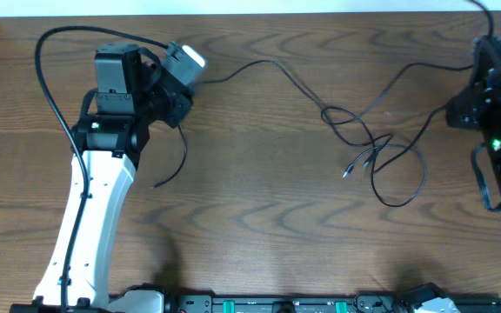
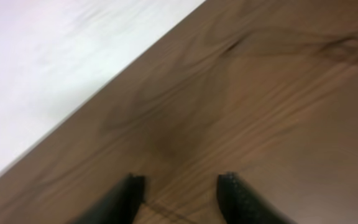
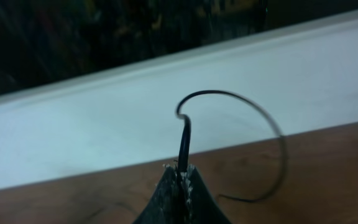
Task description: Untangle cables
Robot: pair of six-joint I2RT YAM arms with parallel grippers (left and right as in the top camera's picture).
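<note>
Knot of thin black cables (image 1: 374,143) lies on the wooden table (image 1: 259,235), right of its middle. Two small plug ends (image 1: 348,170) point to the near left, and a wide loop (image 1: 407,193) sags toward the near edge. From the knot one long strand (image 1: 268,63) runs left up to the left gripper (image 2: 182,179), and other strands run right toward the right arm.

The right gripper (image 3: 180,169) has its fingers pressed together on a black cable (image 3: 185,134), which stands up from the tips and curls over in an arc. The left gripper's fingers stand apart above the table. A thin dark line crosses low between them, but the wrist view is too blurred to say if it is the strand.

The step in hand seems to be drawing the ends outward so that the knot opens. To do it well, I think the left gripper should first close on the long strand, because a pull from the right side alone would only drag the whole bundle. Then the pull should be slow and low over the table, with attention on the crossings. If the small loops get tighter, it is better to give slack and lead the plug ends out through the loop.
</note>
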